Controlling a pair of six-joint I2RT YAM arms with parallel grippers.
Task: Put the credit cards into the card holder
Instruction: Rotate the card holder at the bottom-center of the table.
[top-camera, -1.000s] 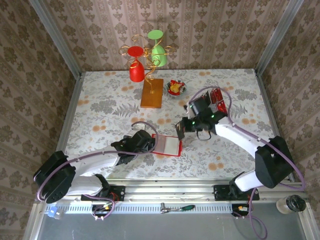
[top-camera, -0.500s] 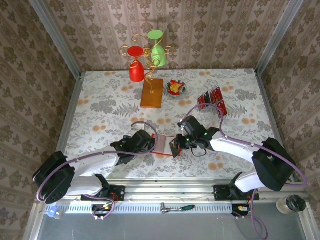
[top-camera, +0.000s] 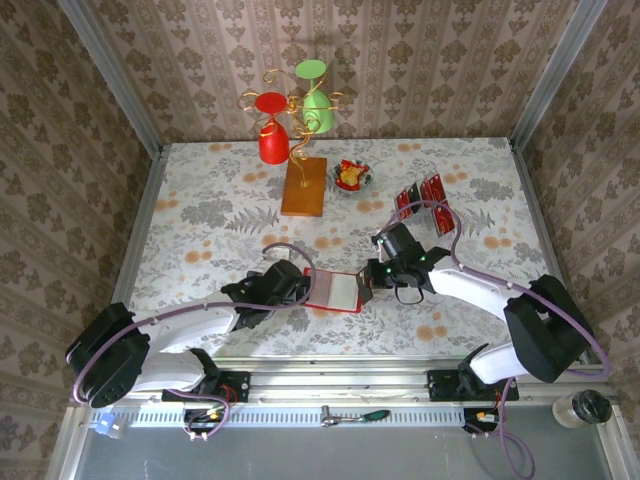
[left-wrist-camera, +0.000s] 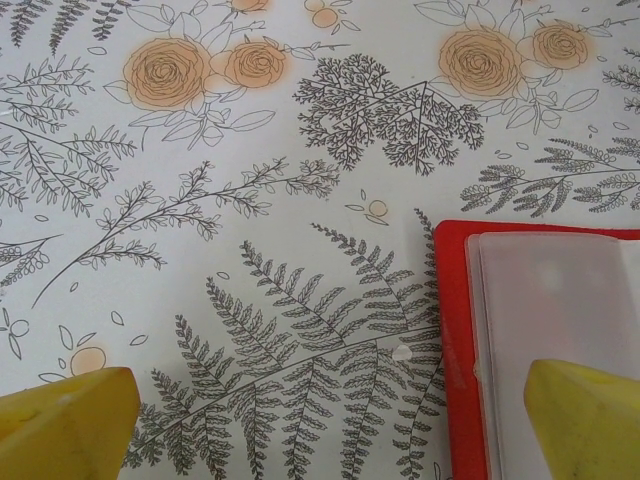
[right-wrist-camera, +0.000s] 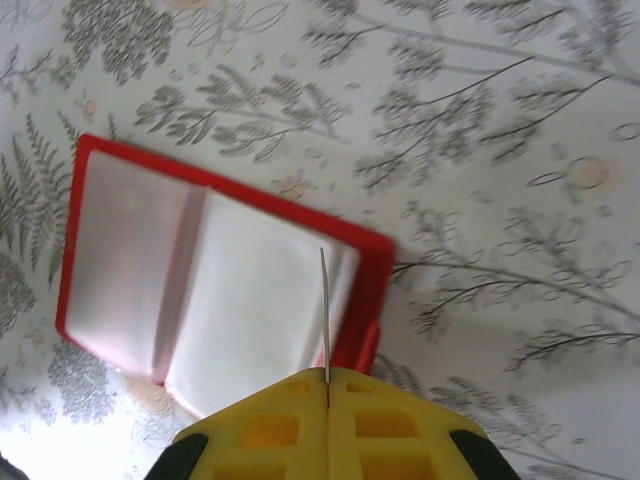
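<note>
Top external view: mounted high behind the arm bases (top-camera: 215, 385), looking down and forward over the whole table (top-camera: 200, 200). Left wrist view: very close, facing down at the table beside the card holder's (left-wrist-camera: 560, 320) left edge. Right wrist view: close, facing down over the holder. All three share that holder.

Left wrist view's right edge cuts off the card holder (left-wrist-camera: 560, 300).

no readable text, labels or numbers
</note>
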